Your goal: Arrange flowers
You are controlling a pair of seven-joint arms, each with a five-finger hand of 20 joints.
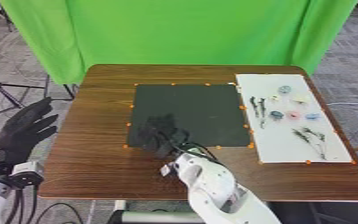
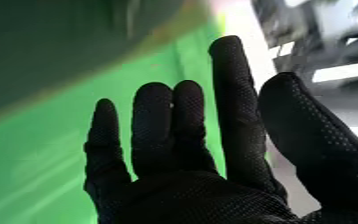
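Note:
In the head view, my right hand (image 1: 162, 135) is over the lower left part of the black mat (image 1: 198, 105), its dark glove hard to tell from the mat. The right wrist view has the right hand (image 2: 193, 195) with straight, spread fingers and nothing held. My left hand (image 1: 20, 130) is beyond the table's left edge, open and holding nothing. On the white board (image 1: 273, 142) at the right lie dark stems (image 1: 262, 107), small flower heads such as a pink one (image 1: 293, 115) and a blue one (image 1: 312, 116), and leafy sprigs (image 1: 310, 137) nearer the front.
The brown wooden table (image 1: 91, 120) extends around the mat and the board. Orange markers line the edges of both. A green curtain (image 1: 184, 35) hangs behind the table, and a black tripod (image 1: 15, 95) stands on the floor at the left.

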